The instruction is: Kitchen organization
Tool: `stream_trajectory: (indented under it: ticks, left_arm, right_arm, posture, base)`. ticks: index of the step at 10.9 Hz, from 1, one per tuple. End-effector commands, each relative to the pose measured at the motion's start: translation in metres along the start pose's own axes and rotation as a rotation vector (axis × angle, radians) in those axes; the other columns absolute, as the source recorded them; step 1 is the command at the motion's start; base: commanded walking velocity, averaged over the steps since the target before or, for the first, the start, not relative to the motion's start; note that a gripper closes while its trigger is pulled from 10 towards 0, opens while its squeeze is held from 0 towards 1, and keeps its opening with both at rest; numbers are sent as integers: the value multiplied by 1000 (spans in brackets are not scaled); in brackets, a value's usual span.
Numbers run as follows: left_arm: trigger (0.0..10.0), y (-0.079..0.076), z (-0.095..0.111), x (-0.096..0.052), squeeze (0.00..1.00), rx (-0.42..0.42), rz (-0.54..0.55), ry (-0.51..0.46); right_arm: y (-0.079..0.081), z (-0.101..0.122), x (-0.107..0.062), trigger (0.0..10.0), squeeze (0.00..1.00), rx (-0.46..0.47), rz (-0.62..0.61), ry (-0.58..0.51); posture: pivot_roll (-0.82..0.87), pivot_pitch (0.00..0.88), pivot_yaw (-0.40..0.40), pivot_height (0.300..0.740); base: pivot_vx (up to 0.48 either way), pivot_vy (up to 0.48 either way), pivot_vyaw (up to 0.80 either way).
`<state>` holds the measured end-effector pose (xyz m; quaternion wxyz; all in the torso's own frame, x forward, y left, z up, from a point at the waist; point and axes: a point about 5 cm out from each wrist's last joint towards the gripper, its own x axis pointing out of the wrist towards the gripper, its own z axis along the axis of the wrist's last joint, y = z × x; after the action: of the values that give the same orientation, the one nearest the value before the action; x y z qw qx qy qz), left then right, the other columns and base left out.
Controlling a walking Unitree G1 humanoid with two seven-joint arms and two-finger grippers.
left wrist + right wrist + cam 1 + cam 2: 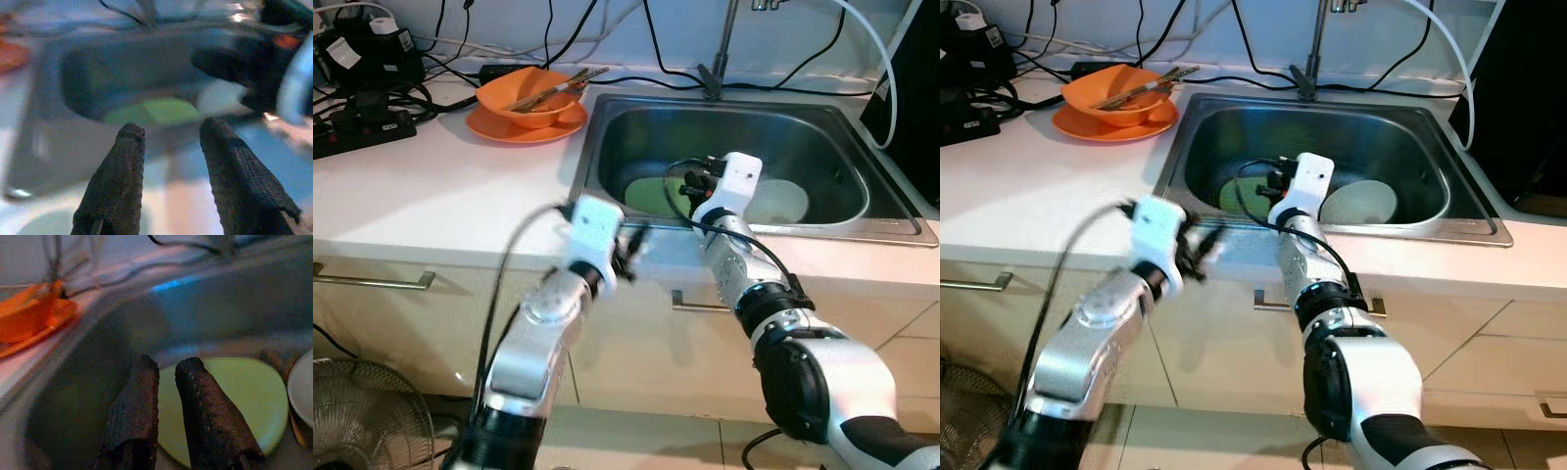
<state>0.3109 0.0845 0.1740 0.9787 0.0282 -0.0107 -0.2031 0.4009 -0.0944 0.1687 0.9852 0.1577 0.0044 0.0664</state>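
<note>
A steel sink (617, 132) is set into the white counter. In it lie a light green plate (234, 396) and, to its right, a white dish (781, 202). My right gripper (690, 184) reaches over the sink's front rim and hovers above the green plate. Its fingers (144, 396) are shut with nothing between them. My left gripper (171, 129) hangs in front of the sink's front edge, blurred in the head views, open and empty. An orange bowl (530, 96) with chopsticks in it sits on an orange plate (489, 127) at the back left of the counter.
The faucet (720, 49) stands behind the sink. Black power strips and cables (362, 108) crowd the counter's back left. A dark appliance (911, 88) stands at the right. Cabinet fronts with a handle (372, 282) lie below, and a fan (362, 421) stands on the floor at the left.
</note>
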Motion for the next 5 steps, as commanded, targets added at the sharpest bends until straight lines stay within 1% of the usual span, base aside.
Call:
stream_trajectory:
  ticks: [1, 3, 4, 5]
  left_arm:
    - [10000, 13, 4, 3, 0, 42, 75, -51]
    - [10000, 35, 11, 6, 0, 72, 192, -159]
    - [10000, 40, 11, 7, 0, 85, 220, -185]
    - [10000, 50, 12, 6, 0, 78, 237, -218]
  right_arm:
    - [2, 7, -1, 10000, 0, -28, 41, -64]
    - [-3, 14, -9, 10000, 0, -96, 62, -165]
    - [-6, 16, -12, 10000, 0, -112, 52, -191]
    - [-11, 17, -18, 10000, 0, -119, 35, -220]
  posture:
    - [220, 51, 1, 740]
    - [197, 35, 2, 740]
    - [189, 27, 7, 740]
    - [179, 17, 12, 740]
  base:
    - [0, 0, 0]
    - [0, 0, 0]
    - [0, 0, 0]
    - [0, 0, 0]
